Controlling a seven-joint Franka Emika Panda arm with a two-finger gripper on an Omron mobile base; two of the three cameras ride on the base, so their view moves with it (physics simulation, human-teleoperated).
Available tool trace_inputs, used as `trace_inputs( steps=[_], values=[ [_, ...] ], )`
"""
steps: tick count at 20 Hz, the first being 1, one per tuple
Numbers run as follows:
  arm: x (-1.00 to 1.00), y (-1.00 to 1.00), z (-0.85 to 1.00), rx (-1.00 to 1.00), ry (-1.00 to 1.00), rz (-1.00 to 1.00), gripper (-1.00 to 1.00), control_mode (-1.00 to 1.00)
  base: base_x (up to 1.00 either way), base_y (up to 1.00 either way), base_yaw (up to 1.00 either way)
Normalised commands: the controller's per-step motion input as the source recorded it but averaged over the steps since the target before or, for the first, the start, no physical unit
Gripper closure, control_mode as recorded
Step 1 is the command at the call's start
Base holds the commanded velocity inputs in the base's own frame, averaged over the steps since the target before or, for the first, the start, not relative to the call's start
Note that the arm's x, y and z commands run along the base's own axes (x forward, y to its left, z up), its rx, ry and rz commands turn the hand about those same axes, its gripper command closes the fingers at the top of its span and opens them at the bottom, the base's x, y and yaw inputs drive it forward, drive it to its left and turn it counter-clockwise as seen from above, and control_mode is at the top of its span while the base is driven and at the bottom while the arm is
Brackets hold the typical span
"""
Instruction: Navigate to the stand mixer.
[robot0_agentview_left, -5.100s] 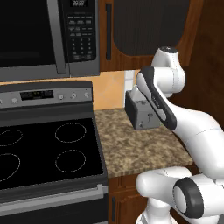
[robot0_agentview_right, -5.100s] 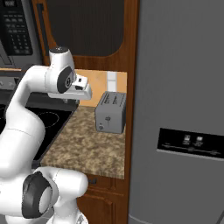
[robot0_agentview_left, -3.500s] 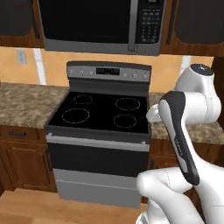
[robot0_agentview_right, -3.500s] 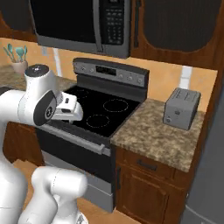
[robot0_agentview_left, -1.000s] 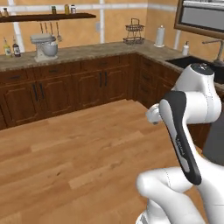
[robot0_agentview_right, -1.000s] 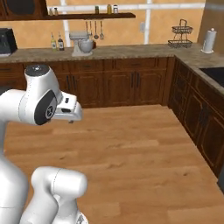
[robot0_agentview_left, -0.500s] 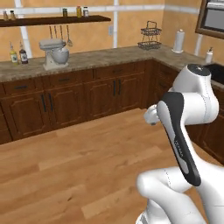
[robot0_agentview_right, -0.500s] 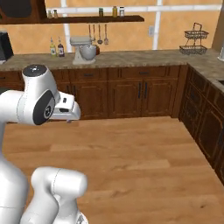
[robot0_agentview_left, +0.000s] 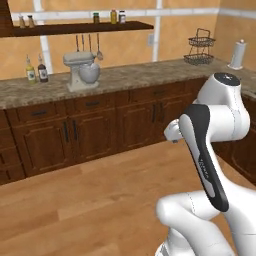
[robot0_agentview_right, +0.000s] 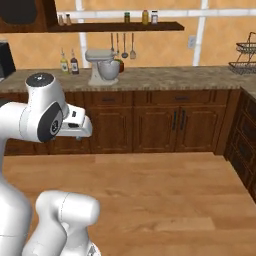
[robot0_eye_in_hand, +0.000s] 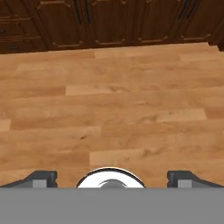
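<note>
The cream-beige stand mixer (robot0_agentview_left: 82, 73) with its silver bowl stands on the granite counter (robot0_agentview_left: 130, 77) against the far wall, left of centre in the left base view. In the right base view the stand mixer (robot0_agentview_right: 103, 66) sits beneath a wall shelf. My arm is folded close to the base, well short of the counter, with wooden floor between. My gripper (robot0_eye_in_hand: 113, 177) points down at the floor planks, open, its fingertips (robot0_eye_in_hand: 41, 178) wide apart with nothing between them.
Two bottles (robot0_agentview_left: 36, 72) stand left of the mixer, and utensils (robot0_agentview_right: 125, 47) hang behind it under the shelf (robot0_agentview_left: 75, 27). A wire basket (robot0_agentview_left: 200, 50) and a paper towel roll (robot0_agentview_left: 236, 54) sit further right. Dark wood cabinets (robot0_agentview_right: 155, 125) line the wall; the wooden floor (robot0_agentview_left: 90, 200) lies open before them.
The whole scene has shifted as the base moved: the counter and mixer look larger and nearer, and sit more toward the centre. The arm holds the same folded pose.
</note>
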Motion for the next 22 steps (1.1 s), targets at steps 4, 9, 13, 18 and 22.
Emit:
trace_inputs(
  steps=[4, 9, 13, 18, 22],
  values=[
    [0.0, 0.0, 0.0, 0.0, 0.0, 0.0, -1.0, 1.0, 1.0, 0.31, 0.12],
    [0.0, 0.0, 0.0, 0.0, 0.0, 0.0, -1.0, 1.0, 1.0, 0.22, 0.09],
    [0.0, 0.0, 0.0, 0.0, 0.0, 0.0, -1.0, 1.0, 1.0, 0.09, 0.11],
    [0.0, 0.0, 0.0, 0.0, 0.0, 0.0, -1.0, 1.0, 1.0, 0.0, 0.18],
    [0.0, 0.0, 0.0, 0.0, 0.0, 0.0, -1.0, 1.0, 1.0, -0.17, 0.23]
  ],
)
